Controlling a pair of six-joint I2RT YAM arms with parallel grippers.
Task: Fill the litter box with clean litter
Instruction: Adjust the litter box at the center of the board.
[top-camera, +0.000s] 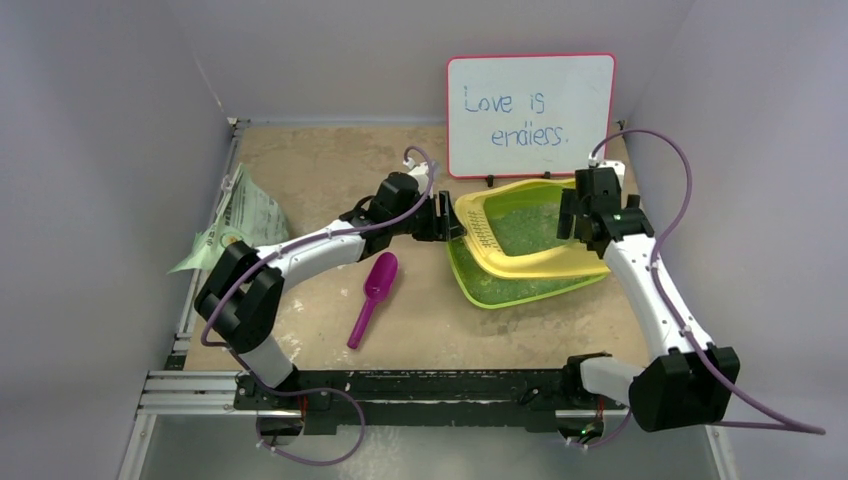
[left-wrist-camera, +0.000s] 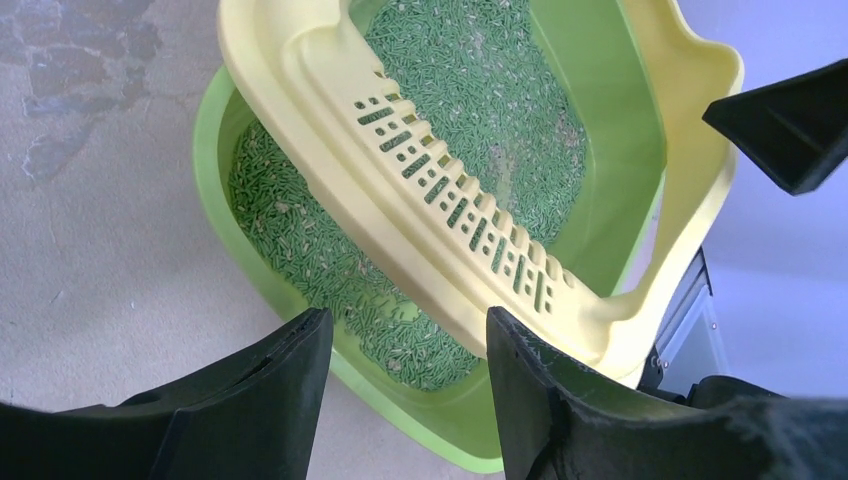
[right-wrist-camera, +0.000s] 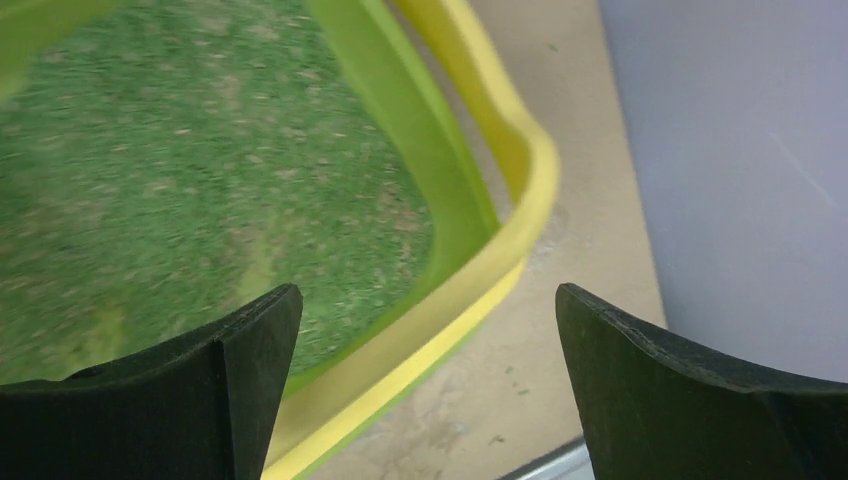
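Note:
The yellow litter box (top-camera: 520, 266) frame lies skewed on top of a lime-green tray (top-camera: 480, 295), its slotted grille end to the left. Green litter (top-camera: 525, 230) lies in the tray. My left gripper (top-camera: 450, 218) is open at the grille end. In the left wrist view its jaws (left-wrist-camera: 408, 318) hang over the green tray (left-wrist-camera: 215, 150) and its litter (left-wrist-camera: 330, 270), the yellow grille (left-wrist-camera: 450, 200) just beyond. My right gripper (top-camera: 568, 215) is open at the right end. In the right wrist view it (right-wrist-camera: 428, 292) straddles the yellow rim (right-wrist-camera: 530, 170) beside the litter (right-wrist-camera: 150, 180).
A magenta scoop (top-camera: 372, 295) lies on the table left of the tray. A pale green bag (top-camera: 240, 220) leans at the left wall. A red-framed whiteboard (top-camera: 530, 115) stands right behind the tray. The right wall (right-wrist-camera: 740, 150) is close to the right gripper.

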